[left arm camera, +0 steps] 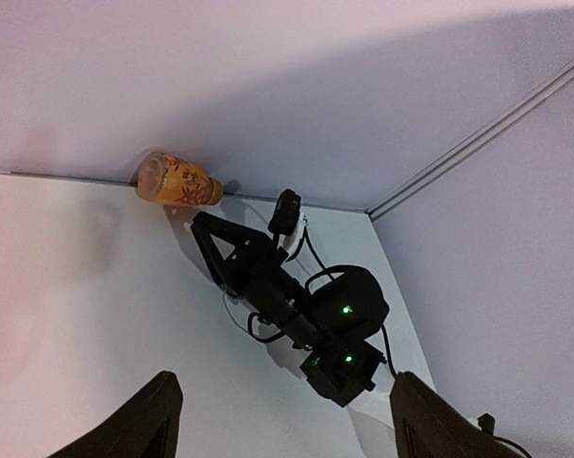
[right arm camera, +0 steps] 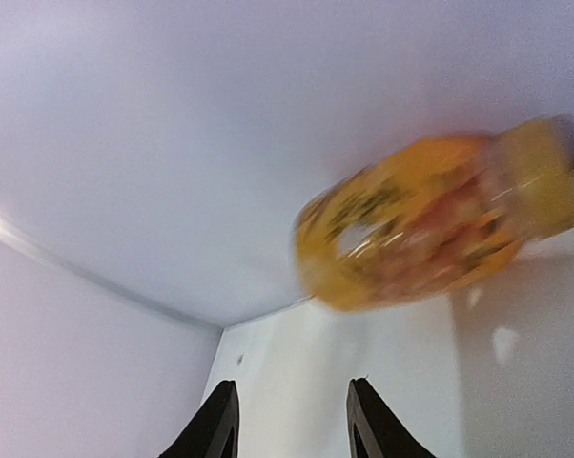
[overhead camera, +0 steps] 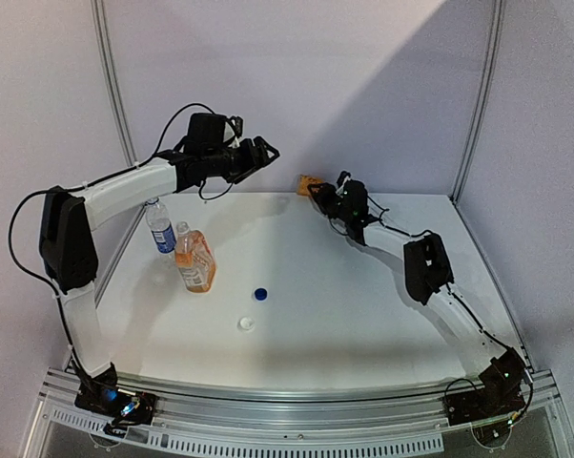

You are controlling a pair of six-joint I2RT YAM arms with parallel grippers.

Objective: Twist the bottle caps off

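The slim clear water bottle [overhead camera: 159, 227] with a blue label stands upright near the left edge of the white tabletop [overhead camera: 363, 305]. The wider orange bottle [overhead camera: 194, 260] stands just beside it, nearer the arm bases. The dark blue cap [overhead camera: 260, 294] lies on the tabletop to the right of the orange bottle and apart from it. The white cap [overhead camera: 246, 324] lies close to the blue one, nearer still to the bases. Neither cap touches a bottle.

A small orange patterned bottle [left arm camera: 177, 181] lies on its side at the far edge of the tabletop, against the back wall [overhead camera: 363, 95]. The right arm stretches toward it. The right pincer [overhead camera: 317, 194] sits just beside this bottle, and whether they touch cannot be told. In the right wrist view the bottle is blurred and lies beyond the fingertips [right arm camera: 215, 420]. They stand a narrow gap apart with nothing between them.

The left arm is raised above the far left of the tabletop. The left pincer [overhead camera: 265, 153] hangs in the air, spread wide and holding nothing.
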